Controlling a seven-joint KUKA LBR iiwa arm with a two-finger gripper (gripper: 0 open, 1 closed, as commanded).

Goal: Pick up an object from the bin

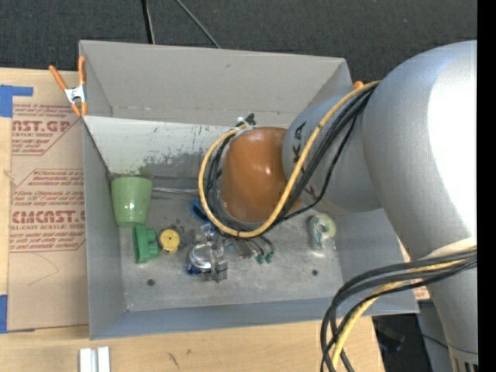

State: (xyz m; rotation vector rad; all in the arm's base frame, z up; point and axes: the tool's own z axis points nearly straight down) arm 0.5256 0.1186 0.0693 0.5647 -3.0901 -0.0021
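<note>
Setting: robotics lab or test cell, not a home.
Machine: large silver industrial arm, orange wrist cover, entering from the right.
Wiring: exposed yellow and black cables, routed loose along the arm.
Work area: grey metal bin holding a green cup and other small oddments, set on a pale wooden bench.
Surroundings: dark carpet-like surface behind the bin.

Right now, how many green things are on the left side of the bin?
2. A pale green cup lies against the left wall; a darker green block sits below it, beside a yellow disc. Others may be hidden under the arm.
</note>
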